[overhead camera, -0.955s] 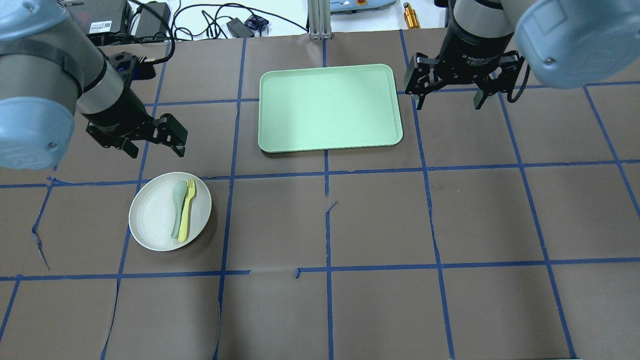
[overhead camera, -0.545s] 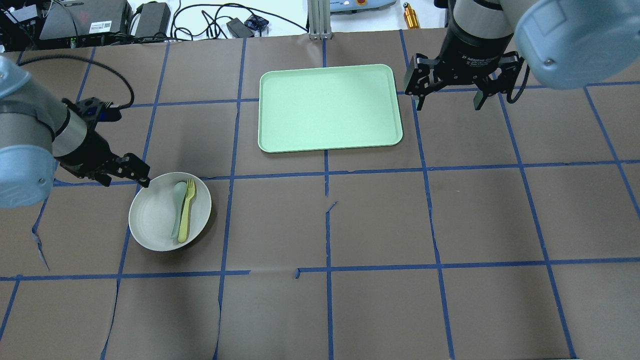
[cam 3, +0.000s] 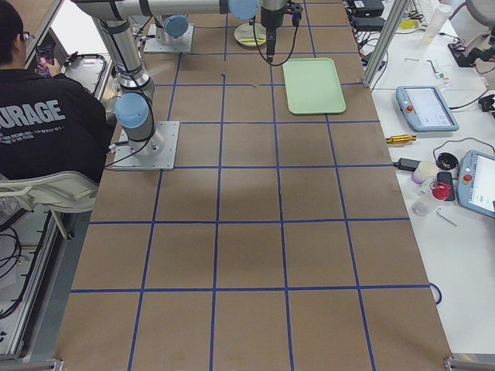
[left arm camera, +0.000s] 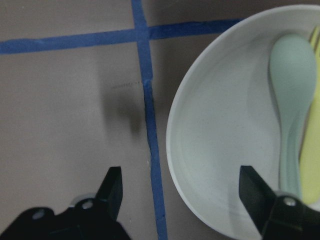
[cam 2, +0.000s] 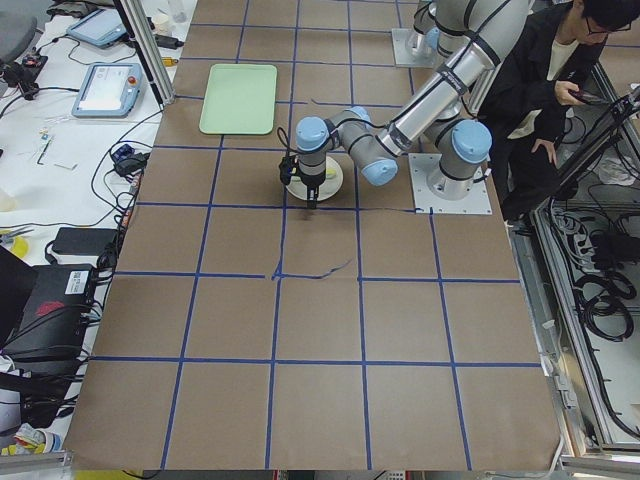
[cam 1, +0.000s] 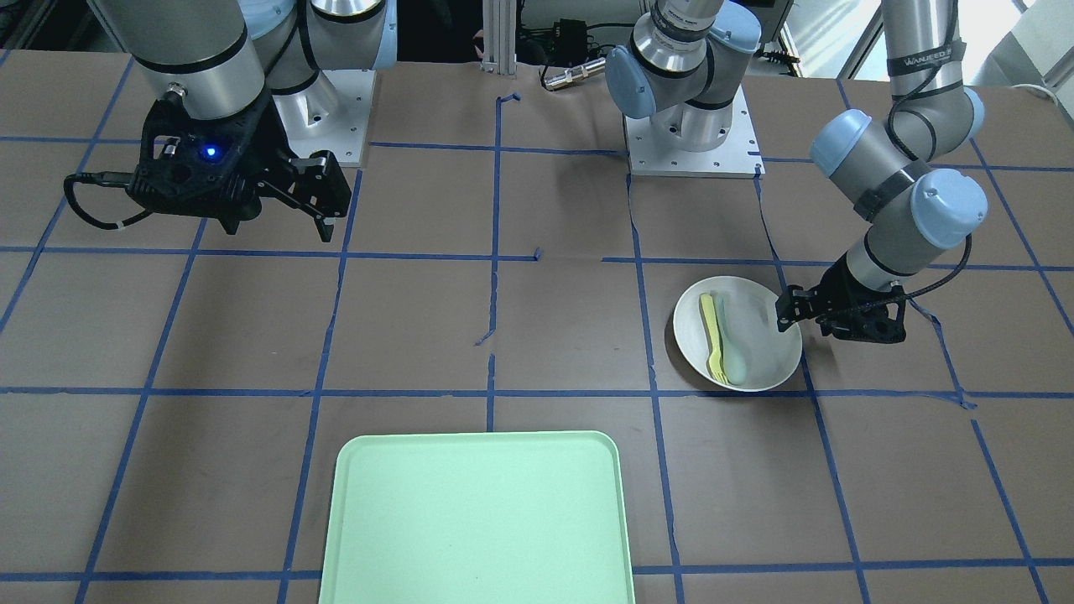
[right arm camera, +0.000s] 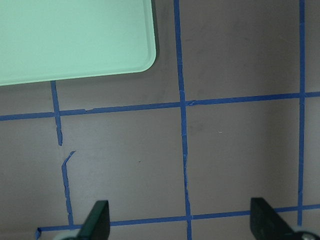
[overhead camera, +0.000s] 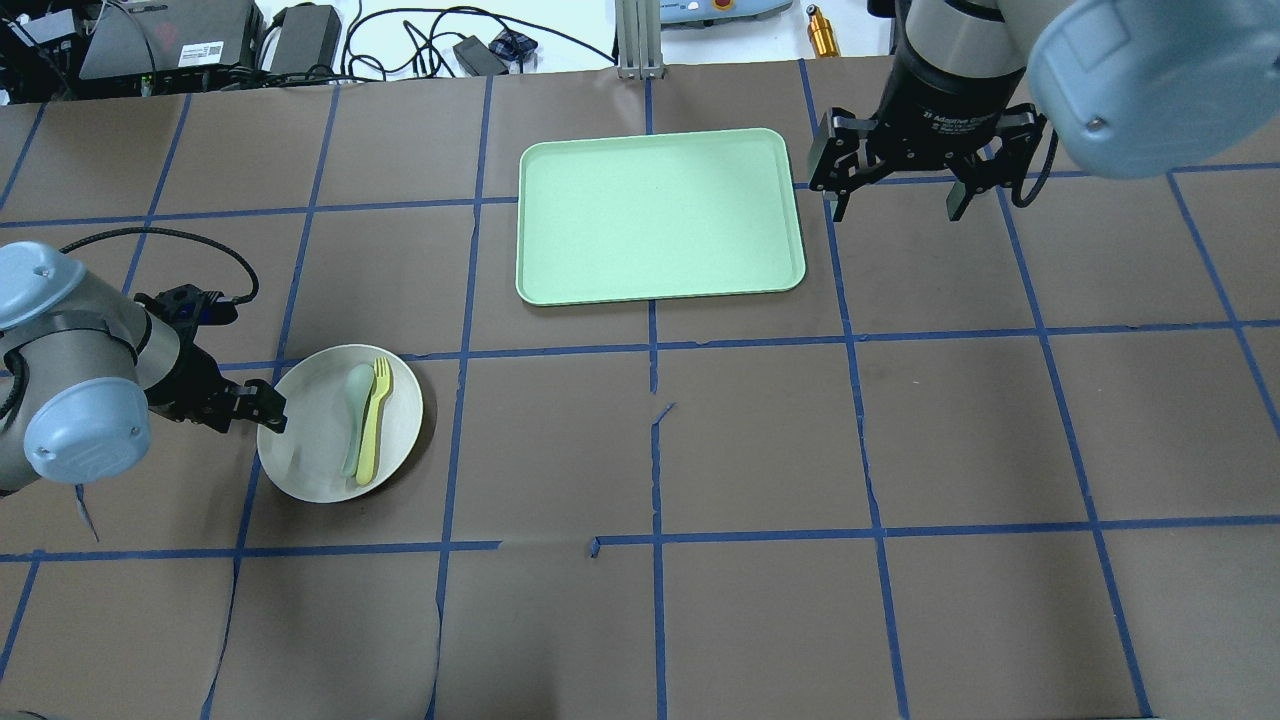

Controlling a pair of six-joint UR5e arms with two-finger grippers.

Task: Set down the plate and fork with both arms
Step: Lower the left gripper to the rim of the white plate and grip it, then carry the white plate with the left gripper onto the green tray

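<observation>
The off-white plate (overhead camera: 303, 440) lies at the table's left with the pale-yellow fork (overhead camera: 375, 420) and a grey-green spoon (overhead camera: 354, 405) side by side in it. My left gripper (overhead camera: 250, 414) is low at the plate's left edge and open. In the left wrist view its jaws stand on either side of the plate's rim (left arm camera: 172, 145), one over bare table, one over the plate's inside; the fork (left arm camera: 312, 150) shows at the right edge. My right gripper (overhead camera: 895, 203) is open and empty, hovering to the right of the tray. The front-facing view shows the plate (cam 1: 765, 348), fork (cam 1: 711, 334) and left gripper (cam 1: 795, 321).
A rectangular mint-green tray (overhead camera: 660, 215) lies at the far middle of the table; its corner shows in the right wrist view (right arm camera: 75, 40). Blue tape lines grid the brown table cover. Cables and devices lie beyond the far edge. A person sits behind the robot.
My left arm has swung down and to the left, bringing its open gripper to the plate's left rim. The right arm has not moved.
</observation>
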